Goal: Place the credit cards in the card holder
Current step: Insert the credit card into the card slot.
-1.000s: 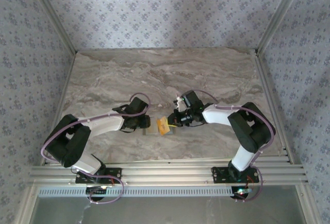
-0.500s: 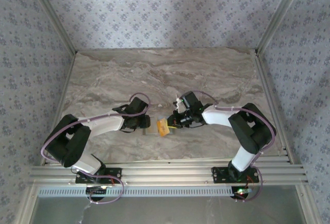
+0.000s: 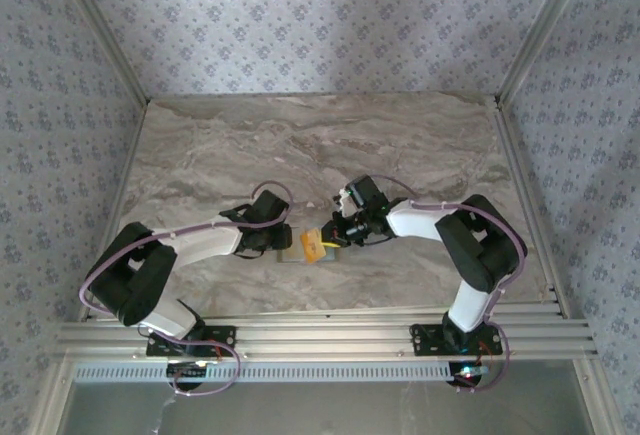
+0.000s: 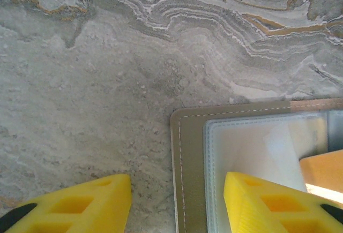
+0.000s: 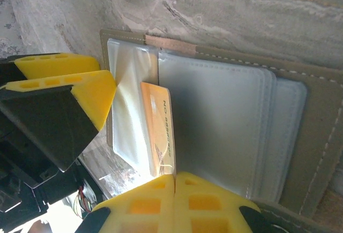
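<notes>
Overhead, the marble-patterned table sat between walls of pale floral wallpaper, with an aluminium rail along its near edge. On the table, toward that rail, the card holder lay open and flat, with clear plastic sleeves inside its stitched gray-tan cover. One yellow-orange credit card lay over the holder's sleeves beside a lifted sleeve flap; whether it sat inside a pocket could not be told. Print on the card was too small to read. The right gripper was clenched on the card's end. The left gripper was about half open, one finger over the holder's sleeve, the other over bare table just beside the holder.
</notes>
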